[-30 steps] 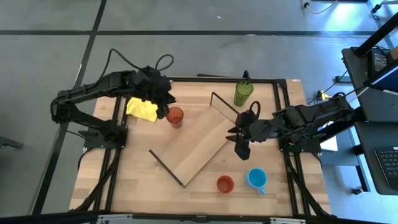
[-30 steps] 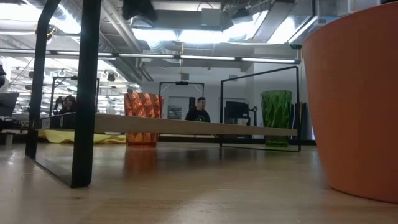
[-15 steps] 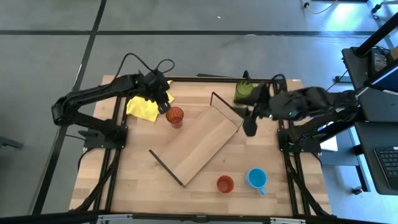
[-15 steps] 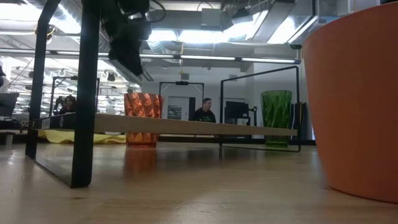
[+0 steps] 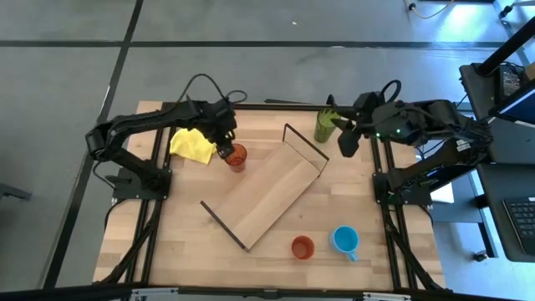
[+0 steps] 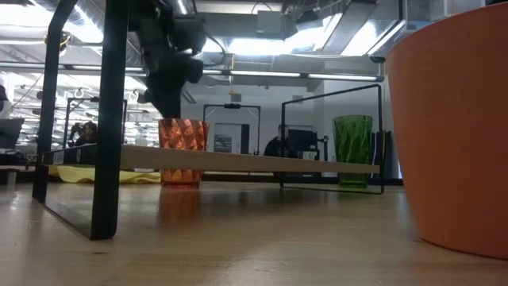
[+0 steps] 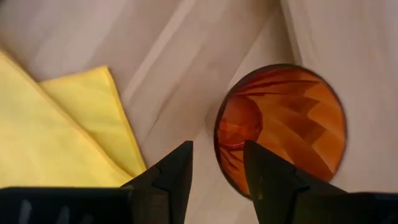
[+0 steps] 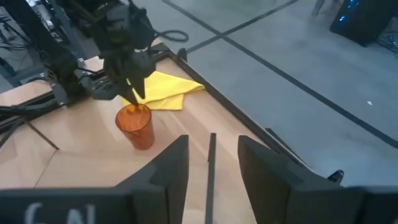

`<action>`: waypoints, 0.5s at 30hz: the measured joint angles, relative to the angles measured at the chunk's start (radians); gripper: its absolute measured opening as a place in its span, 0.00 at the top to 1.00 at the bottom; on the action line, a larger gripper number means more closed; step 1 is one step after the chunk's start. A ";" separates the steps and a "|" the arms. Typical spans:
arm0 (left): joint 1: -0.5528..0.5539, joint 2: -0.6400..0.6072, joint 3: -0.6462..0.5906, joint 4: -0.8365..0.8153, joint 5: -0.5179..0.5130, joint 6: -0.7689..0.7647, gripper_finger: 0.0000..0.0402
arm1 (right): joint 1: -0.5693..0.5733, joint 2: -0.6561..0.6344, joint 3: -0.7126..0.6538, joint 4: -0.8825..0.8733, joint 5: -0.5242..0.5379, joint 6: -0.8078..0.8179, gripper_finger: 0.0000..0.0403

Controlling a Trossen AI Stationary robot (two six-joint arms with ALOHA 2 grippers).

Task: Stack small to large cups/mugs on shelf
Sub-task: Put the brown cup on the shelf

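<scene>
The orange-red tumbler (image 5: 236,156) (image 6: 182,151) stands upright on the table beside the far left long side of the shelf (image 5: 272,197). My left gripper (image 5: 224,150) (image 7: 219,157) is open and hovers just above the tumbler (image 7: 280,127), with one side of the rim below the gap between its fingers. The green tumbler (image 5: 326,125) (image 6: 352,149) stands by the far edge. My right gripper (image 5: 345,144) (image 8: 211,163) is open in the air to the right of it. The short orange-red cup (image 5: 303,247) and the blue mug (image 5: 344,240) stand near the near edge.
A yellow cloth (image 5: 191,146) (image 7: 68,124) lies left of the orange-red tumbler. The shelf board lies slantwise across the table's middle, with black wire frames (image 5: 305,149) at its ends. In the low view the short cup (image 6: 452,127) fills the right side. People show in the room behind.
My left gripper has come down from above to just over the orange-red tumbler's rim. My right gripper has swung from the shelf's right end toward the table's far edge, to beside the green tumbler. The cups and the shelf have not moved.
</scene>
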 joint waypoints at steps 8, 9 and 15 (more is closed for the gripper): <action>-0.022 0.069 0.000 0.006 -0.007 0.007 0.66 | -0.037 -0.004 -0.001 -0.020 -0.008 -0.022 0.65; -0.022 0.072 0.000 0.006 -0.018 0.016 0.66 | -0.042 -0.004 -0.001 -0.021 -0.012 -0.021 0.65; -0.021 0.089 0.000 0.038 -0.022 0.031 0.66 | -0.055 -0.004 -0.001 -0.028 -0.019 -0.021 0.65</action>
